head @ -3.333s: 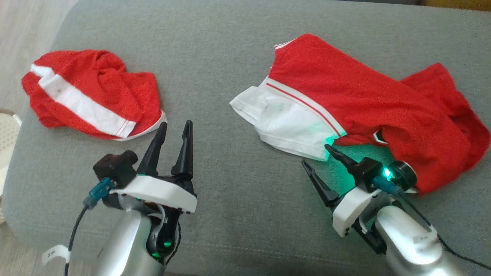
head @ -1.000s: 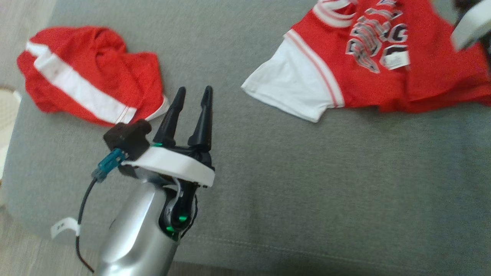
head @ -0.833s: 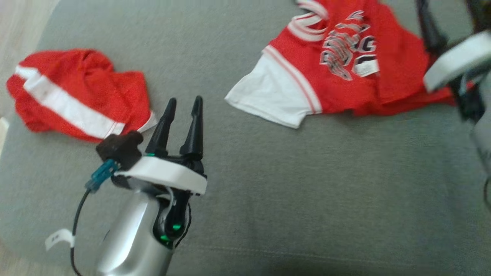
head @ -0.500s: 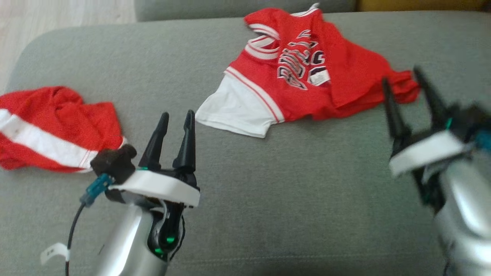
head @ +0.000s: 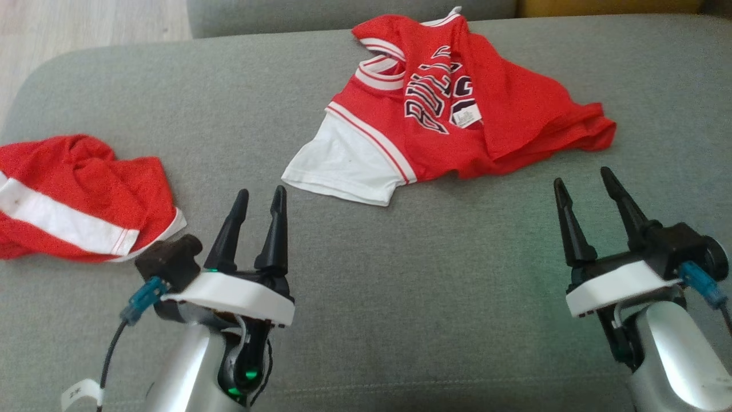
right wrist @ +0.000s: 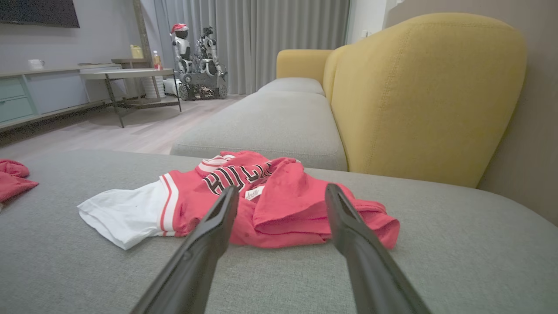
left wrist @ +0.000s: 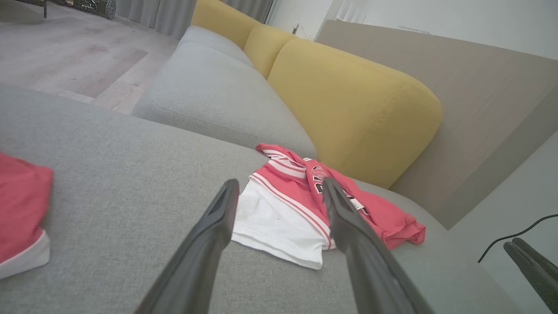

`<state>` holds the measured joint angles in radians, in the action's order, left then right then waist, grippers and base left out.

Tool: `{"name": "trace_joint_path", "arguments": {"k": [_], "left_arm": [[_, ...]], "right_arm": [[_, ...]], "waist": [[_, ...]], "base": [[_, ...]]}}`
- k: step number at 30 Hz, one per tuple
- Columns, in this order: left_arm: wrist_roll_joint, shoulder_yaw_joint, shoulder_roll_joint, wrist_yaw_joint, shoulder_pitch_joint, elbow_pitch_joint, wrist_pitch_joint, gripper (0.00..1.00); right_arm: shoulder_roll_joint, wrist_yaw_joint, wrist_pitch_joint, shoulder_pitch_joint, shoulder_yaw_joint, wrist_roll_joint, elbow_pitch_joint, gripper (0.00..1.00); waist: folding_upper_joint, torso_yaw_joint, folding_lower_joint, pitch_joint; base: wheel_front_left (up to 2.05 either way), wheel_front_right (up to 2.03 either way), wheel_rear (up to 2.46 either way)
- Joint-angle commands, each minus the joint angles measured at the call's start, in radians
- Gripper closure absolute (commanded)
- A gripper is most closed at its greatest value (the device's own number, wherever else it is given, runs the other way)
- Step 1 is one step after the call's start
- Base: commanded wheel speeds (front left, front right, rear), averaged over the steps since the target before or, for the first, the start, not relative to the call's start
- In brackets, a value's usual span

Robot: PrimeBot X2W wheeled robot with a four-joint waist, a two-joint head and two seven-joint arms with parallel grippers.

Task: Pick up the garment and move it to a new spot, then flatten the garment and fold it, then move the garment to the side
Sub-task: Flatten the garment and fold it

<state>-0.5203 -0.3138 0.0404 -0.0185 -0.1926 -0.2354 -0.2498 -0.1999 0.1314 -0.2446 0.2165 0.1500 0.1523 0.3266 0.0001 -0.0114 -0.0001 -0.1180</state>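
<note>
A red shirt [head: 452, 109] with a white sleeve and dark lettering lies partly folded over on the grey cushion [head: 372, 297], toward the back. It lies ahead of both grippers in the left wrist view [left wrist: 314, 192] and the right wrist view [right wrist: 270, 196]. My left gripper [head: 262, 191] hovers open at the lower left, nothing between its fingers. At the lower right my right gripper [head: 580, 176] stands open and empty, just short of the shirt's near hem.
A second crumpled red garment with a white stripe [head: 74, 197] lies at the cushion's left edge. A yellow backrest [right wrist: 427, 91] rises behind the shirt, and another grey seat [right wrist: 270, 122] lies beyond. Wooden floor [head: 86, 23] shows at the far left.
The right gripper moved clear of the shirt, which now lies farther back with its lettering up, and drew back to the lower right. The head camera shifted too. The left arm barely moved.
</note>
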Motion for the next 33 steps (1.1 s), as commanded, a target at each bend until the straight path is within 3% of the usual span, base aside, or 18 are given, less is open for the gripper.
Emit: {"name": "trace_joint_path", "arguments": {"k": [1, 7, 18, 25, 26, 27, 28, 33], "left_arm": [[0.004, 0.021, 0.010, -0.005, -0.037, 0.026, -0.012, 0.00], [0.002, -0.011, 0.010, 0.003, -0.058, 0.023, -0.012, 0.00], [-0.011, -0.068, 0.010, 0.020, -0.104, 0.033, -0.012, 0.00], [-0.021, -0.081, 0.010, 0.031, -0.104, 0.045, -0.012, 0.00], [-0.022, -0.082, 0.010, 0.032, -0.103, 0.046, -0.012, 0.00], [-0.022, -0.084, 0.010, 0.033, -0.103, 0.047, -0.012, 0.00], [-0.022, -0.084, 0.010, 0.034, -0.103, 0.047, -0.012, 0.00], [-0.023, -0.080, 0.010, 0.038, -0.105, 0.044, -0.012, 0.00]], "right_arm": [[0.002, -0.001, 0.007, 0.044, 0.005, -0.009, -0.023, 0.00], [-0.001, -0.001, 0.051, 0.121, 0.000, -0.007, 0.035, 0.00], [-0.049, -0.001, 0.114, 0.303, -0.024, 0.007, 0.246, 0.00], [-0.054, -0.001, 0.126, 0.368, -0.035, 0.001, 0.360, 0.00], [-0.056, -0.001, 0.127, 0.374, -0.035, 0.001, 0.373, 0.14], [-0.057, -0.001, 0.126, 0.378, -0.036, 0.001, 0.384, 0.78], [-0.057, -0.001, 0.122, 0.382, -0.036, 0.000, 0.393, 1.00], [-0.054, -0.001, 0.084, 0.398, -0.034, 0.001, 0.411, 1.00]], "waist": [[-0.0001, 0.013, 0.0001, -0.012], [-0.0001, 0.062, 0.0001, -0.072], [-0.0001, 0.176, 0.0001, -0.178], [-0.0001, 0.206, 0.0001, -0.203], [-0.0001, 0.207, 0.0001, -0.205], [-0.0001, 0.208, 0.0001, -0.206], [-0.0001, 0.208, 0.0001, -0.206], [-0.0001, 0.193, 0.0001, -0.194]], "base": [[0.00, 0.00, 0.00], [0.00, 0.00, 0.00], [0.00, 0.00, 0.00], [0.00, 0.00, 0.00], [0.00, 0.00, 0.00], [0.00, 0.00, 0.00], [0.00, 0.00, 0.00], [0.00, 0.00, 0.00]]}}
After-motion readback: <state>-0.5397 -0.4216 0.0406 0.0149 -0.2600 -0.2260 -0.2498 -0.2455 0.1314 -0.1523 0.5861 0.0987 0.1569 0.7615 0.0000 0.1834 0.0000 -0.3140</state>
